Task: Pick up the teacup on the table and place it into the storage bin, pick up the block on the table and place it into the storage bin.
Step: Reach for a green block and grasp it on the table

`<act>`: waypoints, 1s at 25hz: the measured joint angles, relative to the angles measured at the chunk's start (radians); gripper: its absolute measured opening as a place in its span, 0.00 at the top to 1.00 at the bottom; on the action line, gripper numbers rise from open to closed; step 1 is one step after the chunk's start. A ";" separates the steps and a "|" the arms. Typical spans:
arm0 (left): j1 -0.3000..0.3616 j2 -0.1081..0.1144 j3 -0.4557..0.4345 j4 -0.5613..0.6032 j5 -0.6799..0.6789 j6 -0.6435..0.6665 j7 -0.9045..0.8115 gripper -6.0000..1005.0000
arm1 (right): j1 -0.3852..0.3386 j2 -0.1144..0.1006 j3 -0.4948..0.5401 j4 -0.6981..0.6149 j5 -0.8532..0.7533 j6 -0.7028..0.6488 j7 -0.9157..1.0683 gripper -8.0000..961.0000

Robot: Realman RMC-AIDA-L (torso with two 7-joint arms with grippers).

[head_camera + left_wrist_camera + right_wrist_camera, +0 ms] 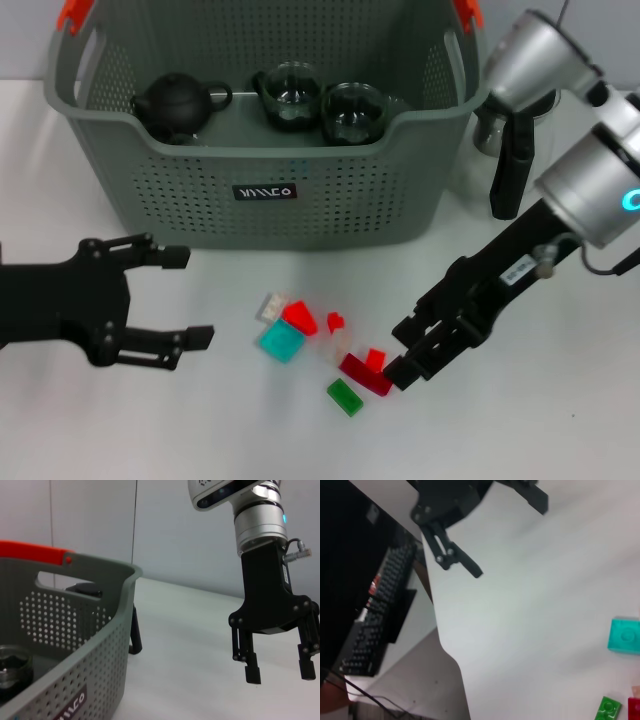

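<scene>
The grey-green storage bin [300,215] stands at the back of the table and also shows in the left wrist view [107,625]. Inside it are a black teapot [175,103] and two glass teacups [288,95] [352,110]. Several coloured blocks lie in front of it, among them a teal block [281,343] [625,636], a green block [346,396] [609,709] and a dark red block [362,373]. My right gripper [398,355] [280,672] is open, well above the table. My left gripper [192,298] [505,532] is open at the left, apart from the blocks.
A glass vessel [487,128] stands to the right of the bin, largely hidden by my right arm. The vessel has a black handle. The right wrist view shows the table's edge, with a keyboard [377,615] below it.
</scene>
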 joint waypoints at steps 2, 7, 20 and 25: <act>0.005 0.000 -0.013 0.000 0.012 0.010 0.015 0.09 | 0.016 0.013 -0.018 0.001 -0.016 0.013 0.027 0.27; 0.014 -0.001 -0.025 -0.001 0.022 0.022 0.032 0.11 | 0.050 0.042 -0.094 0.003 -0.038 0.059 0.106 0.27; 0.008 0.004 -0.125 -0.029 0.020 0.021 -0.008 0.22 | 0.109 0.058 -0.265 0.128 -0.019 0.228 0.235 0.27; 0.015 0.005 -0.154 -0.033 0.015 0.029 -0.007 0.14 | 0.116 0.059 -0.328 0.133 0.011 0.261 0.260 0.27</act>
